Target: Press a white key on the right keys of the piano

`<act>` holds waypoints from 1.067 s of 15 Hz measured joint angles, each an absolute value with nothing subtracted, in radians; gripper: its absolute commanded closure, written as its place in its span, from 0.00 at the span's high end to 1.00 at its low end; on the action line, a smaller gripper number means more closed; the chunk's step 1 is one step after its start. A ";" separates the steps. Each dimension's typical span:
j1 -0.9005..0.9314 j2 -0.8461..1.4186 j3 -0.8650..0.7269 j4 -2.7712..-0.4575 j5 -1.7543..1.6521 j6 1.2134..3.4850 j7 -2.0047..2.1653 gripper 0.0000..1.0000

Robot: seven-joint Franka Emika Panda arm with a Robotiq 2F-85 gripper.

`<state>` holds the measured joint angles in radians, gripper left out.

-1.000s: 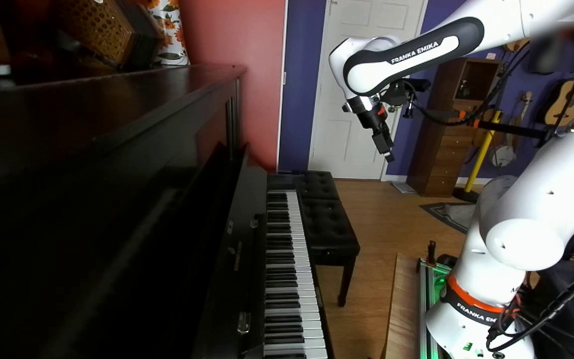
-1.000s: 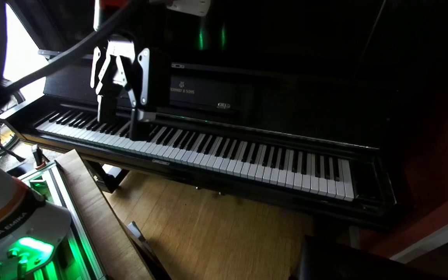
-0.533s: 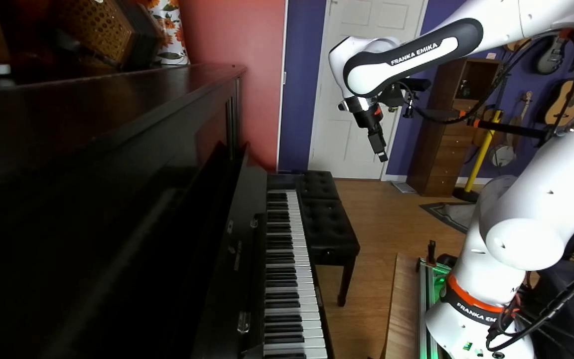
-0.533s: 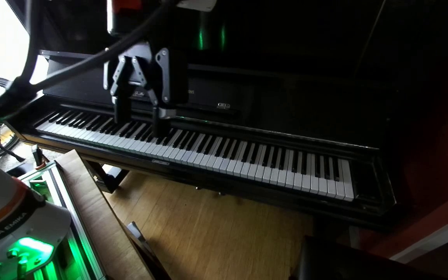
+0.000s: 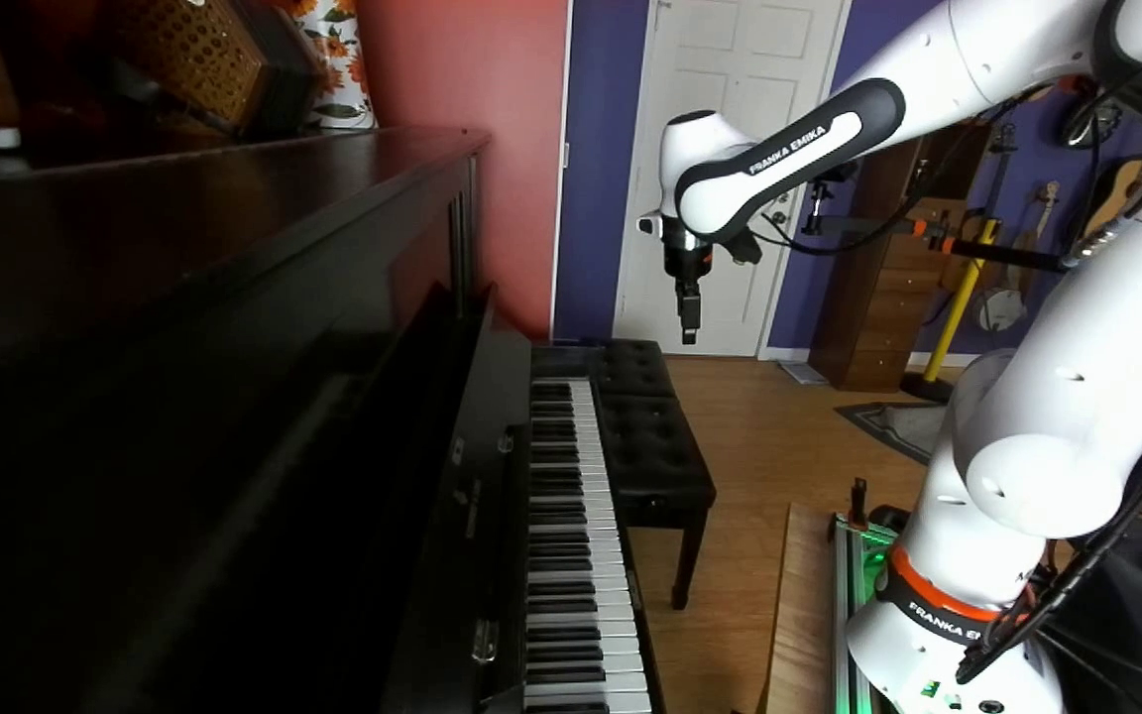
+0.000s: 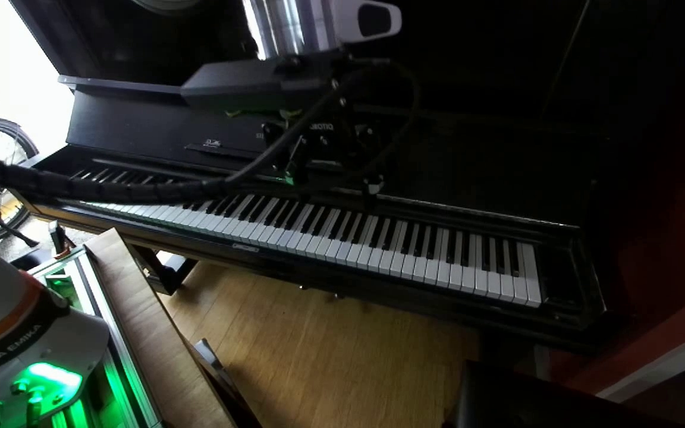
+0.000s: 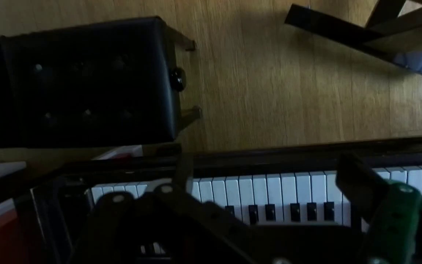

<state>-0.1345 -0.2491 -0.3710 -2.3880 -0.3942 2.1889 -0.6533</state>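
The piano has a dark glossy case (image 5: 234,347) and shows in both exterior views (image 6: 467,154). The right keys, white with shorter black ones between, lie toward the red-wall end in an exterior view (image 6: 467,279) and at the far end in an exterior view (image 5: 583,407). They also show in the wrist view (image 7: 247,190). My gripper (image 5: 689,335) points down, well above the keyboard and touching no key. In the wrist view the gripper (image 7: 266,170) is open and empty, its fingers (image 7: 355,179) wide apart with white keys seen between them. A cable hides some left keys.
A black padded bench (image 5: 655,446) stands beside the far end of the keyboard; it also shows in the wrist view (image 7: 86,88). A wooden board (image 6: 140,315) lies beside the robot base. A cable (image 6: 140,191) hangs across an exterior view. A red wall (image 6: 675,297) borders the piano.
My gripper has turned from tilted to pointing nearly straight down. It has moved closer to the piano, a little lower, and along the keyboard toward the right keys. It stays open.
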 measured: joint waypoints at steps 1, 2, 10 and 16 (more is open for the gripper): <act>-0.136 -0.224 -0.381 -2.392 -0.347 2.231 -0.698 1.00; -0.140 -0.200 -0.387 -2.394 -0.309 2.258 -0.744 1.00; -0.158 -0.188 -0.364 -2.385 -0.302 2.263 -0.752 1.00; -0.180 -0.117 -0.364 -2.368 -0.226 2.292 -0.842 1.00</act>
<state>-0.1801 -0.1170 -0.3643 -2.3679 -0.2264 2.2920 -0.8422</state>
